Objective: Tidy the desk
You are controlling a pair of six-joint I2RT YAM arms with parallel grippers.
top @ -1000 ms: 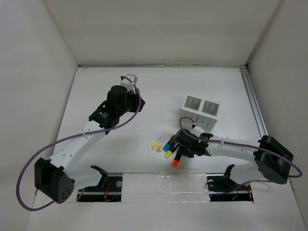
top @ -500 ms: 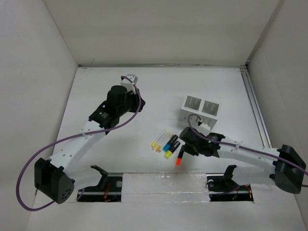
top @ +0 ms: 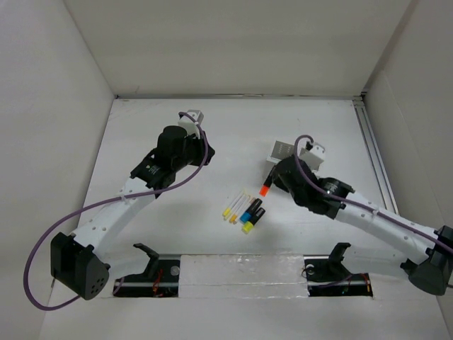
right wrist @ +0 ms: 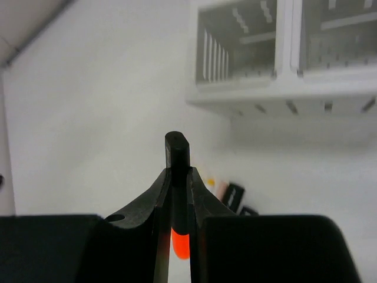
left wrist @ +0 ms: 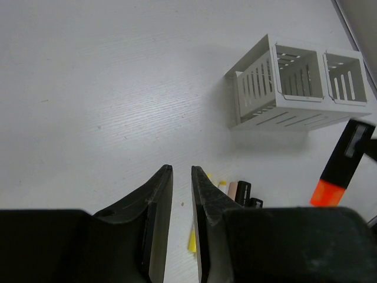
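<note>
My right gripper (top: 273, 183) is shut on an orange-capped black highlighter (top: 266, 189) and holds it above the white desk (top: 233, 127), just left of the white two-compartment holder box (top: 283, 150). In the right wrist view the highlighter (right wrist: 178, 150) stands between my fingers (right wrist: 178, 171), with the box (right wrist: 283, 88) ahead and to the upper right. The highlighter also shows in the left wrist view (left wrist: 339, 171). My left gripper (top: 182, 145) hangs over the desk's left half. Its jaws (left wrist: 181, 170) stand a narrow slit apart with nothing in them.
Several markers and pens (top: 244, 211) lie side by side on the desk in front of the box; they also show in the wrist views (left wrist: 238, 191) (right wrist: 232, 197). A metal rail (top: 375, 152) runs along the right edge. White walls enclose the desk.
My right gripper has carried the orange highlighter up and away from the front of the desk, past the row of markers, to beside the holder box. The left arm has not moved.
</note>
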